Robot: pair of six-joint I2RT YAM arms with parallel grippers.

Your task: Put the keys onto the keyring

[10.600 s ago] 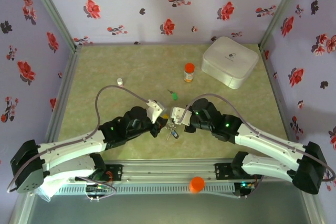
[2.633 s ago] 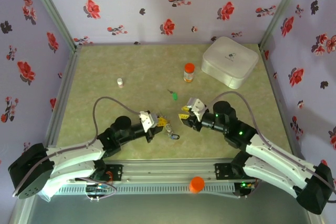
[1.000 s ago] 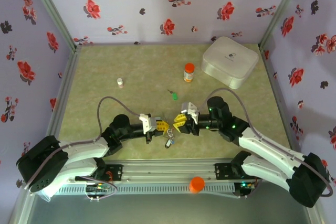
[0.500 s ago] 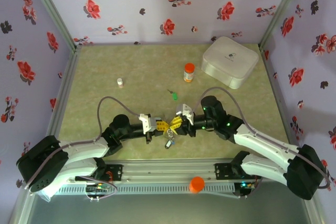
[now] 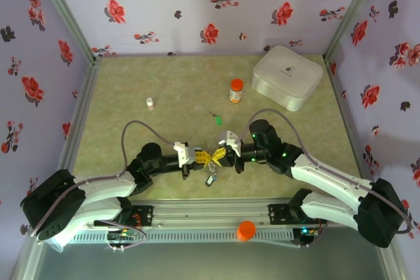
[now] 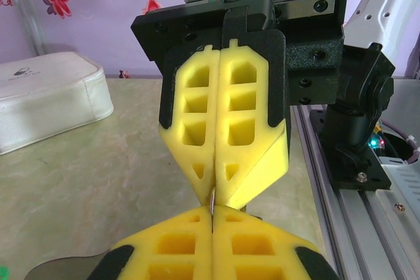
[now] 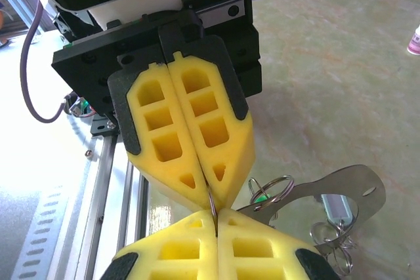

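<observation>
My left gripper (image 5: 205,157) and right gripper (image 5: 220,155) meet tip to tip near the table's front middle. Both are shut on one thin metal wire, the keyring (image 7: 211,202), which shows as a sliver (image 6: 212,202) between the yellow fingertips. In the left wrist view my left gripper (image 6: 213,213) faces the right gripper (image 6: 214,191). In the right wrist view my right gripper (image 7: 216,216) faces the left gripper (image 7: 210,193). A bunch of keys (image 5: 210,178) hangs below the tips, with a flat metal plate (image 7: 344,185), a small split ring (image 7: 272,190) and a teal tag (image 7: 338,209). One green-tagged key (image 5: 216,120) lies apart on the table.
An orange-capped bottle (image 5: 236,90) stands behind the grippers, and a white case (image 5: 287,77) sits at the back right. A small white vial (image 5: 149,102) stands at the left. The aluminium rail (image 5: 210,218) runs along the near edge, with an orange cap (image 5: 246,229) on it.
My right gripper has moved left to meet the left gripper's tips and has shut on the wire. In the last second the left arm has stayed put, and the key bunch hangs in the same place.
</observation>
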